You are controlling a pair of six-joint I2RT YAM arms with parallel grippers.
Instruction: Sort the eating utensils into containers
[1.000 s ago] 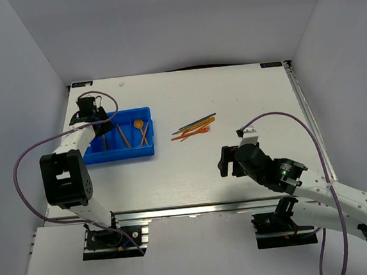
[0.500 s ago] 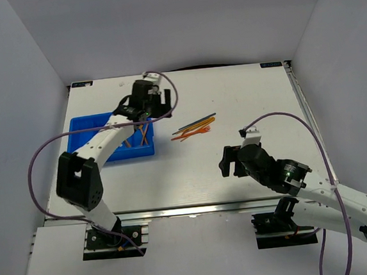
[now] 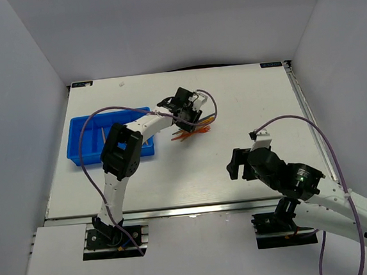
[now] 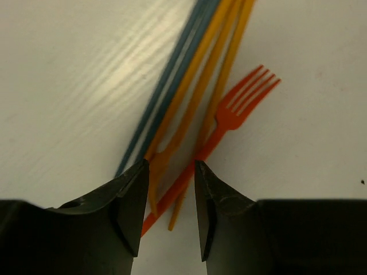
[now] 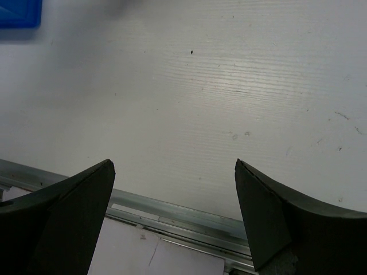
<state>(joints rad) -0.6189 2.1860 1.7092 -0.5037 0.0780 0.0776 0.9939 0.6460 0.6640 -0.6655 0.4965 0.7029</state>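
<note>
Here the left gripper (image 4: pixel 170 166) sits low over the loose utensils (image 3: pixel 194 130) near the blue tray (image 3: pixel 75 144), jaws part-open astride the handle of the red fork (image 4: pixel 241 103) — likely lined up to pinch it — while the right gripper (image 5: pixel 173 163) idles wide open, empty.

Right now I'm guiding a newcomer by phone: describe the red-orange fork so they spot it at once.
On the white table, right of the blue tray, a bundle of thin utensils lies under the left gripper. The fork is the red-orange piece on the bundle's edge, the only one clearly showing tines; its neighbours are yellow-orange and grey-blue handles.
</note>
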